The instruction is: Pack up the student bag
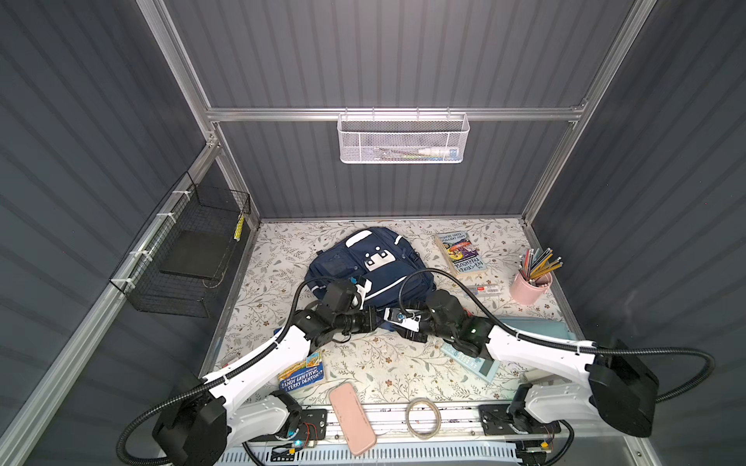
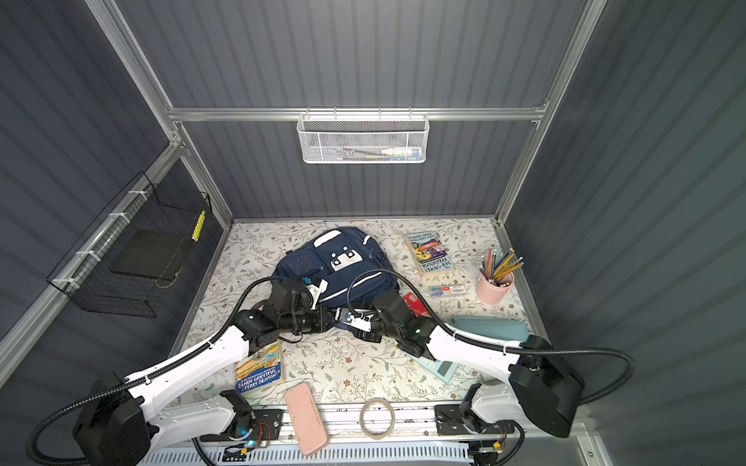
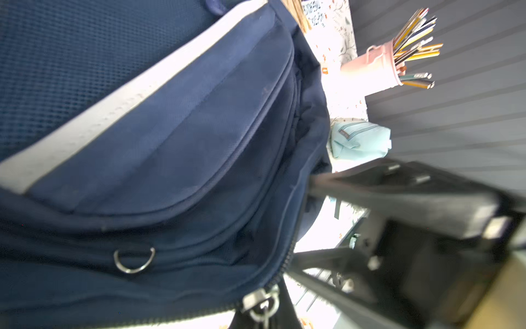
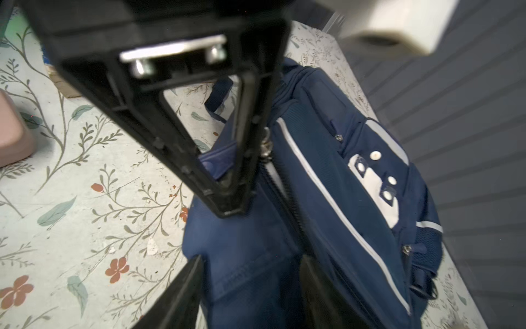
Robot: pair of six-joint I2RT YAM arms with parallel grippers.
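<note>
1. Both top views: shows the student bag (image 1: 365, 258) lying front-up on the floral table (image 1: 375, 363), middle to far part. Puts left arm (image 1: 258, 355) and right arm (image 1: 537, 347) converging on the bag's near edge, and hides the contact itself under wrist hardware. Leaves cargo unpacked and spread within reach: far book (image 1: 460, 253), near book (image 2: 258, 369), pencil cup (image 1: 531, 288), pink case (image 1: 351, 417), teal pouch (image 2: 488, 327), calculator (image 1: 476, 365). Reads as an early stage: opening first, loading later.

2. Left wrist view: fills with navy pocket fabric and a white stripe, with the zip pull (image 3: 262, 302) close to the lens. Catches the right gripper (image 3: 302, 223) opposite, released, jaws spread either side of the bag's rim and gripping nothing. Likely staged there to take the rim or the pull; cannot tell which.

3. Right wrist view: shows the left gripper (image 4: 227, 208) clenched, tips pinched on the zip pull. Probably placed to draw the zip open. Shows the right gripper's own jaws apart with navy fabric between, not squeezed. Cannot tell how far unzipped; nothing seen inside.
</note>
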